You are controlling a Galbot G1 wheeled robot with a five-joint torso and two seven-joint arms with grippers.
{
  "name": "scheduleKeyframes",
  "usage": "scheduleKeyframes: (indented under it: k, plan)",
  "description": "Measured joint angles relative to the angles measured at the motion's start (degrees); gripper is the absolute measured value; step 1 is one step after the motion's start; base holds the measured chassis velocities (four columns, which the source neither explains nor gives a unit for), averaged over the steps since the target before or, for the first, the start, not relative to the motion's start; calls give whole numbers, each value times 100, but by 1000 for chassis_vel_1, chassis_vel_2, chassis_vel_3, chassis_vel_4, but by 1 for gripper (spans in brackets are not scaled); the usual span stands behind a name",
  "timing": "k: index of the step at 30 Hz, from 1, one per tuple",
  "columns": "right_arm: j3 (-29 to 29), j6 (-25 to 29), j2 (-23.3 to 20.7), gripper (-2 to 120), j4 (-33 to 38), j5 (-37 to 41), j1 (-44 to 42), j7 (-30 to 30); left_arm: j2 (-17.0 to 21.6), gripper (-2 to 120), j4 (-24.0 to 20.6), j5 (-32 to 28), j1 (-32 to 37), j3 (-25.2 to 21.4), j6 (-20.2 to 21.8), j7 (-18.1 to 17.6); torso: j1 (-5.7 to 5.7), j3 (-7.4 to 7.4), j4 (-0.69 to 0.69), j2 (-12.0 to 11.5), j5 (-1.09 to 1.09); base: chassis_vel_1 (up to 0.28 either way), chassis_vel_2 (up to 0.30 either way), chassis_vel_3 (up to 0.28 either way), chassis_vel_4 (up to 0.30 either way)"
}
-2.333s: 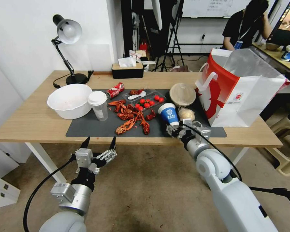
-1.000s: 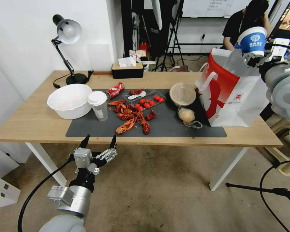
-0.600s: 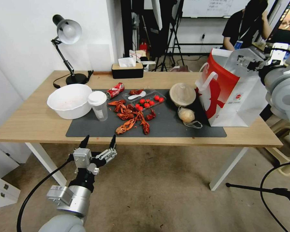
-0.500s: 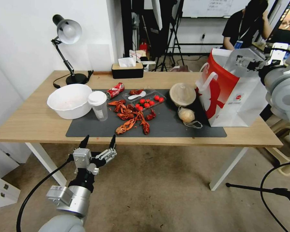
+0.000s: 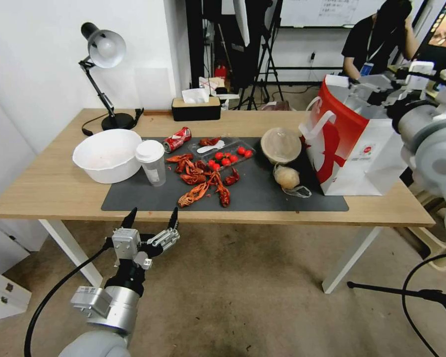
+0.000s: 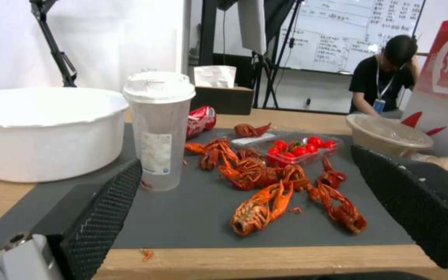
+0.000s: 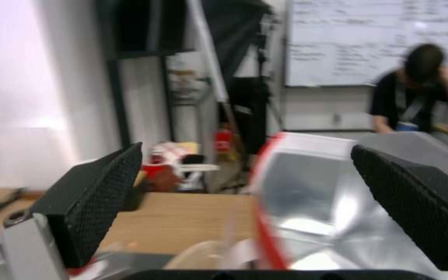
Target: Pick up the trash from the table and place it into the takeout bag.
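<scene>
On the table [image 5: 49, 188] the trash lies on a dark mat [image 5: 134, 198]: a white-lidded cup [image 5: 151, 161], a dented red can [image 5: 177, 139], a round lidded bowl [image 5: 281, 145] and a clear plastic bag [image 5: 288, 177]. The red-and-white takeout bag [image 5: 352, 148] stands upright at the mat's right end. My right gripper [image 5: 366, 89] hovers over the bag's open mouth [image 7: 307, 186], open and empty. My left gripper [image 5: 151, 220] hangs open in front of the table's front edge, facing the cup [image 6: 159, 128] and the can [image 6: 200, 120].
A white bowl [image 5: 106, 154] sits left of the cup. Crayfish shells [image 5: 203, 181] and a tray of tomatoes [image 5: 228, 156] lie mid-mat. A desk lamp [image 5: 104, 49] and a tissue box [image 5: 195, 108] stand at the back. A stand's leg [image 5: 406, 292] crosses the floor at right.
My right gripper carried the blue cup from the mat up over the takeout bag and let it go. The cup is gone from view and the gripper has shifted slightly left. The left arm stayed still.
</scene>
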Motion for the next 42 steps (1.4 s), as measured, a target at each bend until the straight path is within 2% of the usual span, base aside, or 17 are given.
scheduleKeyframes:
  k: [1, 4, 9, 15, 21, 23, 24, 25, 27, 28, 31, 36, 42]
  plan:
    - [0, 0, 0, 100, 0, 0, 0, 0, 0, 100, 0, 0, 0, 0, 0, 0, 0, 0, 0, 0, 0, 0, 0, 0, 0]
    - [216, 395, 1, 100, 284, -276, -747, -877, 1, 100, 6, -4, 2, 0, -65, 1, 0, 0, -1, 0, 1, 0, 0, 0, 0]
    - [422, 688, 48, 100, 512, -515, -1459, -1378, 4, 100, 14, -5, 5, 16, -92, 6, 0, 0, -1, 0, 1, 0, 0, 0, 0]
    - [707, 1252, 349, 100, 758, -1188, -2587, -1951, 16, 100, 48, -11, -16, 34, -119, 2, 0, 0, -2, 0, 2, 0, 0, 0, 0]
    - [598, 1892, 624, 100, 729, -1879, -3085, -2105, -2, 100, 75, -12, -22, 33, -158, 3, -1, 0, 0, 0, 1, 0, 0, 0, 0]
    - [535, 2372, 825, 100, 626, -2238, -3407, -2201, -16, 100, 76, -20, -23, 35, -161, 4, -1, 0, -1, 0, 2, 0, 0, 0, 0]
    - [535, 2372, 825, 100, 626, -2238, -3407, -2201, -16, 100, 76, -20, -23, 35, -161, 4, -1, 0, -1, 0, 2, 0, 0, 0, 0]
    - [503, 2679, 971, 100, 562, -2441, -3601, -2249, -9, 100, 76, -34, -27, 34, -154, 4, -1, 0, -1, 0, 2, 0, 0, 0, 0]
    - [455, 3030, 1196, 100, 510, -2636, -3868, -2264, 20, 100, 79, -56, -38, 25, -149, 6, -1, 0, -1, 0, 1, 0, 0, 0, 0]
    - [455, 3030, 1196, 100, 510, -2636, -3868, -2264, 20, 100, 79, -56, -38, 25, -149, 6, -1, 0, -1, 0, 1, 0, 0, 0, 0]
    - [357, 3671, 1551, 100, 338, -3047, -4329, -2326, 30, 100, 92, -69, -59, 17, -149, 6, -1, 0, -1, 0, 0, 0, 0, 0, 0]
    - [294, 4002, 1880, 100, 176, -3397, -4781, -2282, 12, 100, 127, -68, -52, 30, -162, 8, -1, 0, -1, -1, 1, 0, 0, 0, 0]
    - [216, 3884, 2050, 100, 172, -3595, -5072, -2155, -11, 100, 200, 13, -34, 71, -274, 16, -1, 0, -1, -1, 0, 0, 0, 0, 0]
